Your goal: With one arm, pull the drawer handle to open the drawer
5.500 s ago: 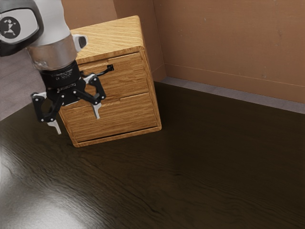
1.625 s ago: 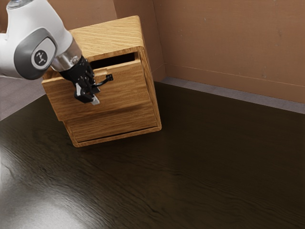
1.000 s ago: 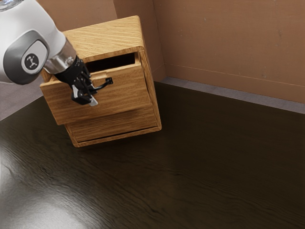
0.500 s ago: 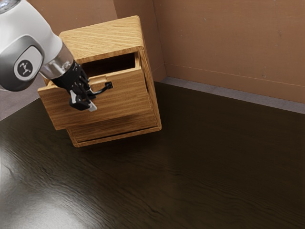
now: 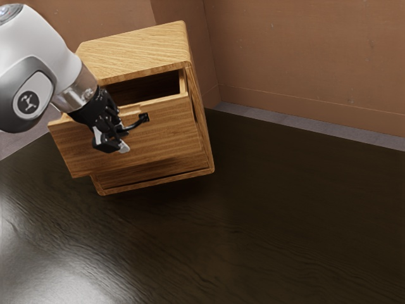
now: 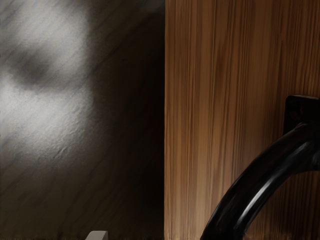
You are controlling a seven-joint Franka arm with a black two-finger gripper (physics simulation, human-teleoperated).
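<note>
A wooden cabinet (image 5: 155, 47) is seen standing on a dark table (image 5: 266, 228), close to the corner of the room. Its top drawer (image 5: 161, 136) is pulled a good way out toward the exterior view's left, and a dark gap is seen behind its front where the inside of the cabinet shows. The bottom drawer (image 5: 158, 172) is shut. The black drawer handle (image 5: 135, 120) is fixed on the front of the top drawer. The gripper (image 5: 112, 139) is at the end of the handle nearer the arm, with one finger on each side of the bar. In the wrist view the curved bar of the handle (image 6: 260, 195) is seen very close, right under the hand, against the wood of the drawer front (image 6: 220, 100). The job looks mostly done, but a little more pulling may be wanted. For this step to be done well, the pull should be made straight out, along the line the drawer slides on, not to the side, up or down. The grip should be held firm so the bar is not let slip. The pull should be made slowly, so that the cabinet is not dragged across the table or tipped.
</note>
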